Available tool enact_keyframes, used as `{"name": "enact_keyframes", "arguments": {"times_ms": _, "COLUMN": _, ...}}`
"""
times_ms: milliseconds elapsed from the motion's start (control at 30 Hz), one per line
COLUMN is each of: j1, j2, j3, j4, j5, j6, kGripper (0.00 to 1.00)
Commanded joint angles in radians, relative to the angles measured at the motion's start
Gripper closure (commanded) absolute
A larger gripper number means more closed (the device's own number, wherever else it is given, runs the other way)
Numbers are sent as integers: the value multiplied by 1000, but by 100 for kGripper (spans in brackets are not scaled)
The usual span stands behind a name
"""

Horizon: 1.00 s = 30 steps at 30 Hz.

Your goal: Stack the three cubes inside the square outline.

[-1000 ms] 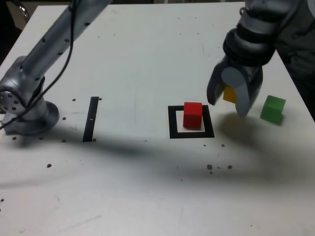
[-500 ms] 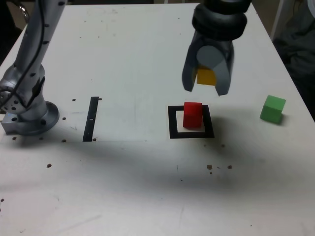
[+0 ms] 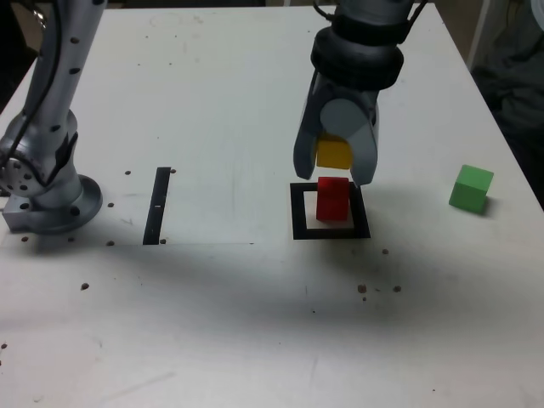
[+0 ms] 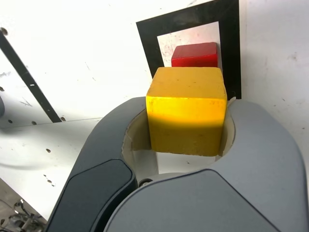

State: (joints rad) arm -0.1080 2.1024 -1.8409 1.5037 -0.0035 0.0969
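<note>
Tool: your tool [image 3: 335,167] points down and its two grey fingers [image 3: 304,153] are squeezed on the yellow cube [image 3: 333,153], one finger on each side of it.
Yellow cube: it is up in the air, off the counter [image 3: 212,85], just above the red cube [image 3: 332,198]. In the exterior view you can see a thin gap between the two, so they are not touching. In the wrist view the yellow cube [image 4: 187,110] fills the space between the fingers, and the red cube [image 4: 195,54] peeks out from behind it.
Red cube: it sits on the white middle of the square outline [image 3: 297,212], flat on the counter. In the wrist view it sits close to one side of the black frame [image 4: 149,38].
Green cube: the green cube [image 3: 471,188] sits alone on the counter near the edge at the exterior view's right, well apart from the square outline and from your tool.
Black strip: a thin black strip [image 3: 157,205] lies on the counter, between the square outline and the arm's base [image 3: 51,200].
Arm's base: the round grey base stands near the counter's edge at the exterior view's left.
Counter: it is white, with small dark specks [image 3: 361,289] near the front of the square outline.
</note>
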Motion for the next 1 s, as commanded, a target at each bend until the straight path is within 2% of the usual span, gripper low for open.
{"name": "enact_keyframes", "arguments": {"times_ms": 0, "j1": -2, "j2": 5, "j3": 7, "j4": -6, "j5": -5, "j6": 0, "kGripper": 72}}
{"name": "enact_keyframes", "arguments": {"times_ms": 833, "j1": 0, "j2": 43, "j3": 69, "j4": -84, "j5": -27, "j6": 13, "kGripper": 72}}
{"name": "enact_keyframes", "arguments": {"times_ms": 900, "j1": 4, "j2": 44, "j3": 76, "j4": -92, "j5": -28, "j6": 16, "kGripper": 68}}
{"name": "enact_keyframes", "arguments": {"times_ms": 967, "j1": 9, "j2": 45, "j3": 88, "j4": -100, "j5": -33, "j6": 23, "kGripper": 53}}
